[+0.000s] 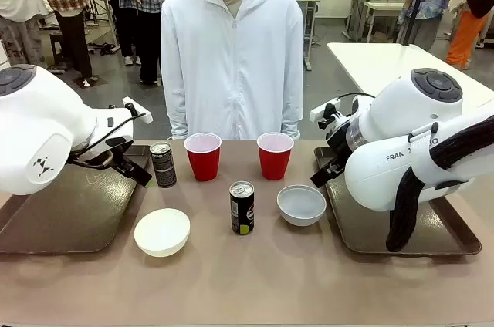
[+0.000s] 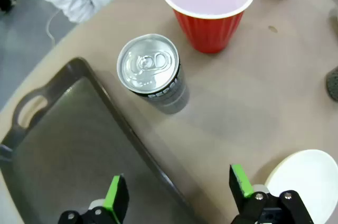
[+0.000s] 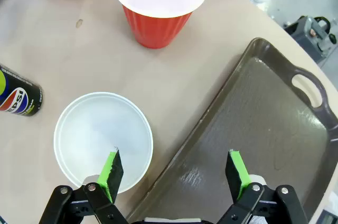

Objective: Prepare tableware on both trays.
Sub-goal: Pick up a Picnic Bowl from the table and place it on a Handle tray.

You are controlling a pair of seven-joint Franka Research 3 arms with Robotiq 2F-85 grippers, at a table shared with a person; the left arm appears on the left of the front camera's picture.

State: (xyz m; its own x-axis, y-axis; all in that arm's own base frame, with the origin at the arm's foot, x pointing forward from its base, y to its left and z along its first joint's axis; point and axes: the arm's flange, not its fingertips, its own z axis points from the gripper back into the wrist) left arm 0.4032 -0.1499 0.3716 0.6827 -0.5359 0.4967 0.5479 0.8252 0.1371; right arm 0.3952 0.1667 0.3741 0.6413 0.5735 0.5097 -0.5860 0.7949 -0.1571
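Both trays lie bare, so the task appears to stand at its first pick. The left tool (image 2: 178, 184) hangs wide open and empty above the inner rim of the left dark brown rectangular plastic tray (image 2: 68, 150). The small dark drink can with a silver top (image 2: 150, 71) stands upright on the brown surface (image 2: 253, 97) just beside that rim. The right tool (image 3: 174, 163) is equally wide and holds nothing. It is poised where the pale grey-blue round bowl (image 3: 100, 134) nearly meets the right dark brown rectangular plastic tray (image 3: 264, 129).

For the can, the left tool would probably do best to come down with a finger on each side of the body, close gently, and lift clear of the tray's raised rim before setting it down upright. The left red plastic cup with a white inside (image 2: 208, 7) stands near the can on its far side, so the fingers should take the can along a line that avoids the cup. The grey-blue bowl may be too wide to span, and pinching its wall, one finger inside and one outside, looks the safer hold.

Also on the surface are a cream-white round bowl (image 2: 311, 176) near the left tool, a second dark drink can (image 1: 241, 207) between the two bowls, and the right red plastic cup (image 3: 158, 7) beyond the grey-blue bowl. A person in a white hooded top (image 1: 231, 57) stands at the far edge, arms hanging at the sides. Nothing blocks either tray.
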